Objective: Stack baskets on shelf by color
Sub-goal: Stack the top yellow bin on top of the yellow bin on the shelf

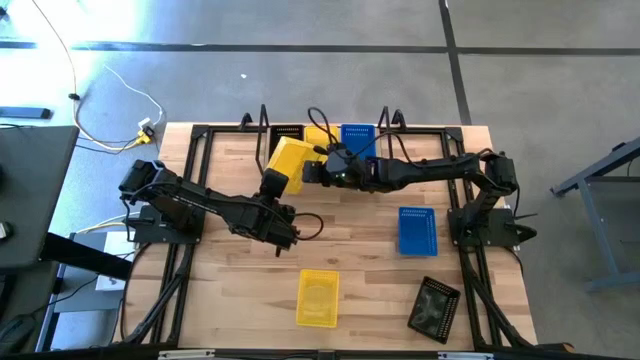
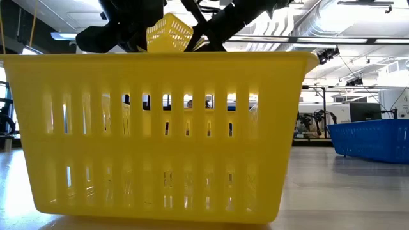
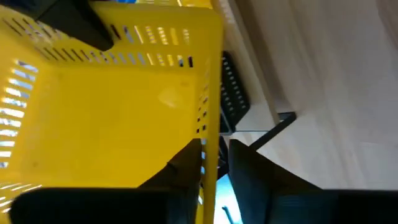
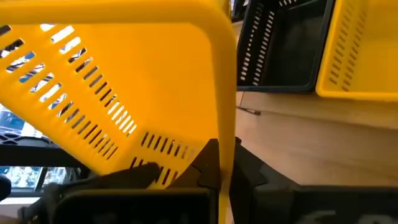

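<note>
A yellow basket (image 1: pixel 291 160) is held in the air by my right gripper, just in front of the shelf (image 1: pixel 262 128) at the table's far edge. It also shows in the low view as the yellow basket (image 2: pixel 170 32) high up. My left gripper (image 1: pixel 273 190) is opening at its near end and my right gripper (image 1: pixel 326 168) is shut on its right side. On the shelf sit a black basket (image 1: pixel 287 132), a yellow one (image 1: pixel 318 135) and a blue one (image 1: pixel 358 136). My left gripper (image 3: pixel 214 149) is opening around the held basket's wall at the rim (image 3: pixel 210 124), one finger inside the basket and one outside. The basket is lifted clear and tilted. My right gripper (image 4: pixel 224 155) pinches another wall at its rim (image 4: pixel 225 112), one finger inside and one outside, coming level from the table's right side. The basket hangs clear of the table.
A blue basket (image 1: pixel 417 230), a yellow basket (image 1: pixel 318 297) and a black basket (image 1: pixel 435 307) lie on the wooden table (image 1: pixel 230 290). The yellow basket (image 2: pixel 160 134) fills the low view. A black tabletop frame (image 1: pixel 190 160) borders the table.
</note>
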`<state>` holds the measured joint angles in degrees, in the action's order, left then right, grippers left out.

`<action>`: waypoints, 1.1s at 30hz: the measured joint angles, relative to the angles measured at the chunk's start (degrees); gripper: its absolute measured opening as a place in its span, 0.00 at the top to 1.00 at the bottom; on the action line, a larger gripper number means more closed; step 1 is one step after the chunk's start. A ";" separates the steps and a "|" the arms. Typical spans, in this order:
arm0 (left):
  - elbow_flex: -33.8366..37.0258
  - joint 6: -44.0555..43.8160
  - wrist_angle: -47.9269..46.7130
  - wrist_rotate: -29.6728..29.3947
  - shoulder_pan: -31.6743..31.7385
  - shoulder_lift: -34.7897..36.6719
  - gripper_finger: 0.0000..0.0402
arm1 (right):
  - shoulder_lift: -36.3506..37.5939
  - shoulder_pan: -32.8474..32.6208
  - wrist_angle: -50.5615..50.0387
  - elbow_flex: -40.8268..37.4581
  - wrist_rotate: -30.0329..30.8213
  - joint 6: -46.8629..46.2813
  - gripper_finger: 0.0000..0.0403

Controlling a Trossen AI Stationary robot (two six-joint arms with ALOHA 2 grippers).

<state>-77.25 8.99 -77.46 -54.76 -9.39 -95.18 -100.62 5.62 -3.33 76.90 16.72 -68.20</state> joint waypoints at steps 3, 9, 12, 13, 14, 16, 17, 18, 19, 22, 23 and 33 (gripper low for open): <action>0.00 -0.02 1.50 0.59 0.02 0.00 0.75 | 0.00 1.22 0.03 0.00 -0.23 0.16 1.00; 0.00 -1.73 2.46 -5.76 0.00 0.02 0.61 | 0.00 3.80 -0.67 -0.01 -0.37 1.20 1.00; 0.00 -2.86 2.46 -9.76 0.00 0.02 0.58 | 0.00 4.87 -1.00 0.00 -0.21 1.26 1.00; 0.00 -2.98 2.46 -10.31 0.00 0.02 0.58 | 0.02 5.13 -1.18 0.00 -0.26 1.29 1.00; 0.00 -3.02 2.46 -10.46 0.00 0.02 0.57 | 0.00 5.44 -1.39 0.00 -0.35 1.37 1.00; 0.00 -3.55 2.44 -10.45 0.00 0.21 0.57 | 0.02 6.04 -1.52 0.00 -0.65 1.46 1.00; 0.00 -4.01 2.41 -10.24 0.00 0.49 0.57 | 0.08 6.47 -1.50 -0.01 -0.88 1.76 1.00; 0.00 -4.36 2.40 -10.11 0.00 0.71 0.57 | 0.24 7.02 -1.74 -0.02 -1.00 2.23 1.00; 0.00 -4.80 2.28 -9.85 0.03 0.87 0.57 | 0.44 7.52 -1.93 -0.01 -1.10 2.69 1.00; 0.04 -6.91 1.67 -7.91 0.61 2.68 0.57 | 1.32 9.29 -2.94 -0.01 -2.22 3.89 1.00; -0.02 -7.45 1.62 -7.38 0.98 3.46 0.57 | 1.68 10.05 -3.70 -0.02 -3.30 4.26 1.00; 0.07 -10.34 0.74 1.37 8.96 13.53 0.57 | 2.44 16.56 -21.05 9.88 -8.38 13.68 1.00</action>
<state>-77.19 -1.34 -76.72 -53.38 -0.42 -81.64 -98.18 22.18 -24.39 86.78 8.34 -54.51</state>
